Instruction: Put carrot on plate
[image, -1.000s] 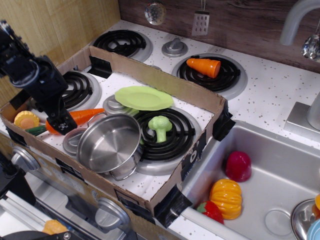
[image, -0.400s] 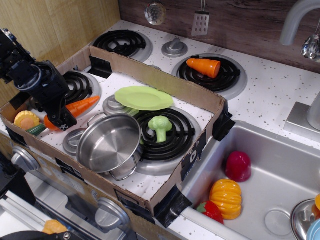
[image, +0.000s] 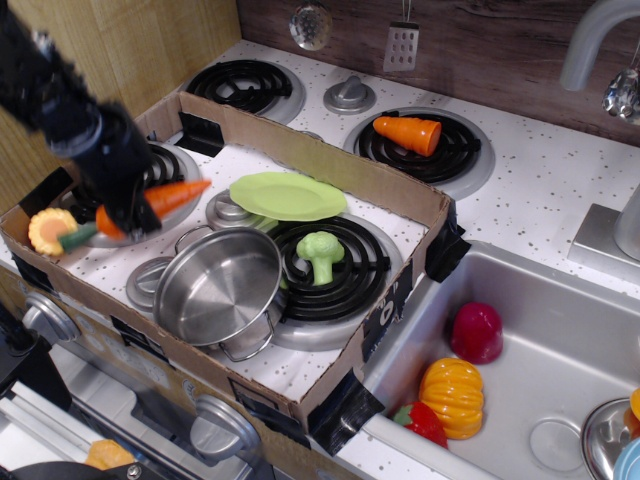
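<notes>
The long orange carrot (image: 172, 196) with a dark green stem end is held in my black gripper (image: 128, 212), lifted above the left burner inside the cardboard box. The carrot's tip points right, toward the plate. The gripper is shut on the carrot's thick end. The light lime-green plate (image: 286, 195) lies in the box's middle, to the right of the carrot tip and apart from it. The arm is blurred.
A steel pot (image: 216, 287) stands in front of the plate. A green broccoli (image: 320, 252) lies on the right burner. A yellow corn slice (image: 50, 230) sits at the box's left. A stubby orange cone (image: 408, 133) lies on the back burner. The sink (image: 560, 330) holds toy vegetables.
The gripper has risen and moved up and slightly right with the carrot, lifting it off the stove surface toward the plate.
</notes>
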